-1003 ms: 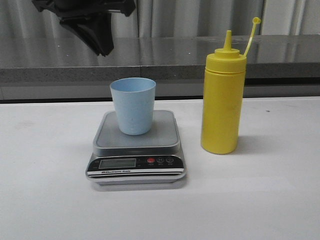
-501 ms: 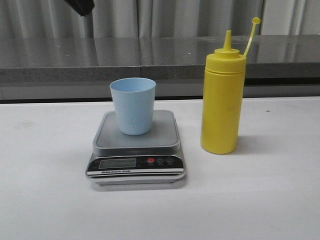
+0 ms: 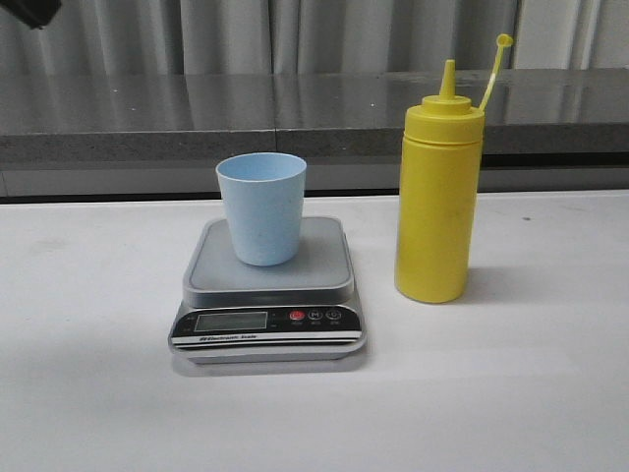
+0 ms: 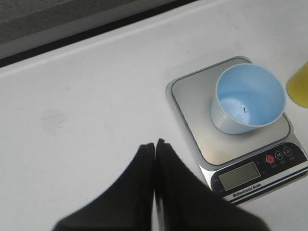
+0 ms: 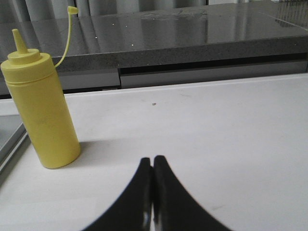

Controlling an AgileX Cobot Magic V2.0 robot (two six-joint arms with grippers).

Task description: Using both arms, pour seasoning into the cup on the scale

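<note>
Left gripper (image 4: pixel 155 144) and right gripper (image 5: pixel 153 161) both have jaws pressed together, holding nothing.

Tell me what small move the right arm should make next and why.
Probably open the right pincer and ease it toward the seasoning bottle. Its tips are pressed together on nothing, and the bottle stands upright and untouched, cap off the nozzle, while the cup already sits empty on the scale.

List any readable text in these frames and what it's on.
"Electronic Scale": white strip on the scale's black front panel, clearest in the left wrist view.
Button marks beside the red button: too small to read.
LCD: blank.
Cup and bottle: no text.
</note>
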